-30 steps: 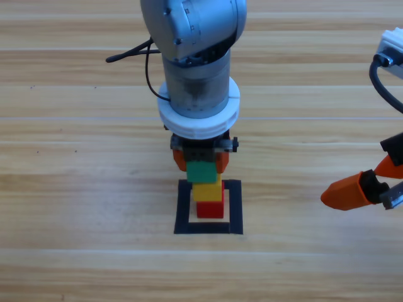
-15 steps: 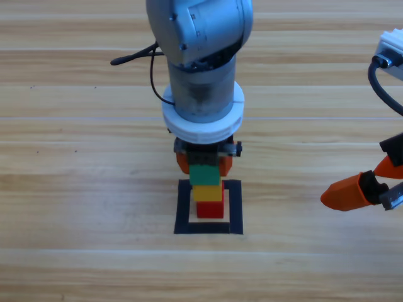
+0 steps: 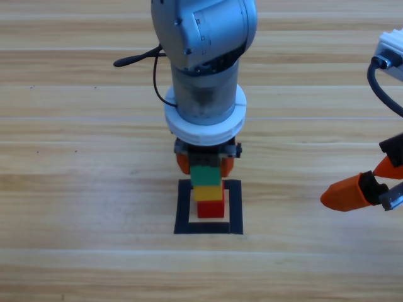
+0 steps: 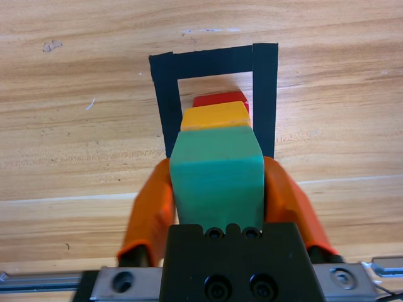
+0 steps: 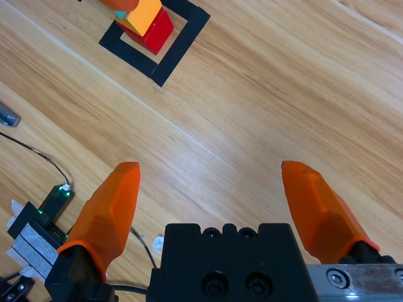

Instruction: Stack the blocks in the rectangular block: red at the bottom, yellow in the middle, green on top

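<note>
The left gripper [image 3: 204,165] comes down from twelve o'clock at the middle of the table [image 3: 75,189], its arm hiding most of it from above; in its wrist view the two orange fingers [image 4: 153,207] lie flat against the two sides of the green cube [image 4: 217,176], clasped on it with no gap to be seen. Green [image 3: 206,175] sits on top of yellow [image 3: 208,192], and yellow on red [image 3: 211,208], the three lined up in one column. Red stands on the bare wood inside the tape rectangle [image 3: 184,207], nearer its six o'clock bar; the tape frames the stack on all sides without touching it, so far as the high view tells. Well apart at three o'clock, by the picture's edge, the right gripper [image 3: 371,185] waits; in its wrist view its fingers [image 5: 108,211] stand wide apart with nothing between them but table, and the stack shows far off at eleven o'clock
</note>
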Robot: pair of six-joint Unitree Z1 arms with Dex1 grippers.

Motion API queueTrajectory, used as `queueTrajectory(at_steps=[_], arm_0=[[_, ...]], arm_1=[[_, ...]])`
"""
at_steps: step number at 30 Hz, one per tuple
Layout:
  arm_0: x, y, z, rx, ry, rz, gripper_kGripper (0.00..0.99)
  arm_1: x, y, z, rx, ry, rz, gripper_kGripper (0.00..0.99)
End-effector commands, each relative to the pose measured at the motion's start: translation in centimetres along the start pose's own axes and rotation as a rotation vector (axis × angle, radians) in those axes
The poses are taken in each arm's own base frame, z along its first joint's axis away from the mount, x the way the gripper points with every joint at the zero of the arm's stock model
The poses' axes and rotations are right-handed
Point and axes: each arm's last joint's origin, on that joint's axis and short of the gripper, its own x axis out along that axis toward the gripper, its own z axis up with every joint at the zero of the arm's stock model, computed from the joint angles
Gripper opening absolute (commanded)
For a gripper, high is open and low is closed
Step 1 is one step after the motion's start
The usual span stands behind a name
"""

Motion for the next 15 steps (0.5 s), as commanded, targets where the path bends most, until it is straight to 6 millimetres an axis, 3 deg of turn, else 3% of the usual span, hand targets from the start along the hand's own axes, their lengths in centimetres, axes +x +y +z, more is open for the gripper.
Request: queueTrajectory(at_steps=[1,11,12,15], arm_0=[[1.8,-1.1,-0.9,0.01,0.018,0.055,0.966],[-0.6,-0.6,-0.7,-0.001,-0.017,0.028,0.99],[-1.8,-0.8,-0.6,-0.01,-0.041,0.012,0.99],[-8.1,-0.4,-2.2,-0.029,-0.181,-0.059,0.99]], arm_1=[[1.5,-0.8,-0.5,0.009,0.046,-0.025,0.989],[-0.6,-1.0,-0.8,-0.013,-0.024,-0.006,0.989],[-0.9,-1.0,-0.9,-0.018,-0.03,-0.003,0.989],[-1.7,-0.9,-1.0,-0.023,-0.056,0.009,0.989]])
